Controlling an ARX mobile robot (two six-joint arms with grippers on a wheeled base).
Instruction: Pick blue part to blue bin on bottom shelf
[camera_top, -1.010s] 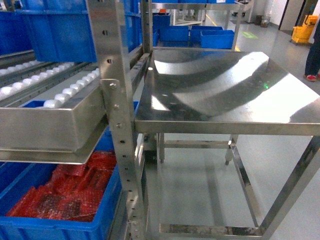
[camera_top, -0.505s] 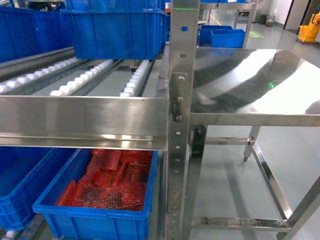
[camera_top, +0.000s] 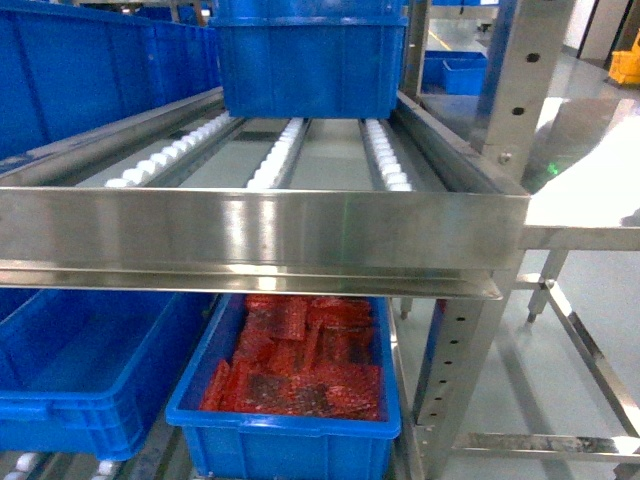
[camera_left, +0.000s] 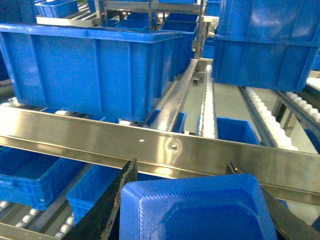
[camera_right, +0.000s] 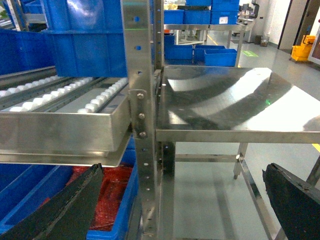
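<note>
The blue part (camera_left: 200, 212), a ridged plastic tray shape, fills the bottom of the left wrist view. My left gripper (camera_left: 182, 169) is shut on it, a black finger (camera_left: 112, 200) against each side. Past it, below a shiny steel rail (camera_left: 210, 155), blue bins (camera_left: 35, 172) stand on the bottom shelf (camera_left: 62, 229) with its white rollers. In the head view an empty blue bin (camera_top: 90, 365) sits at lower left. My right gripper (camera_right: 184, 172) is open and holds nothing. Neither gripper shows in the head view.
A blue bin of red parts (camera_top: 295, 370) stands under the roller shelf's front rail (camera_top: 260, 235). Large blue bins (camera_top: 305, 60) sit on that roller shelf. A steel upright (camera_right: 142, 115) and a steel table (camera_right: 235, 105) are in front of the right gripper.
The head view has swung left, from the steel table to the front of the rack. The bin of red parts now sits in the middle, and an empty blue bin shows at lower left.
</note>
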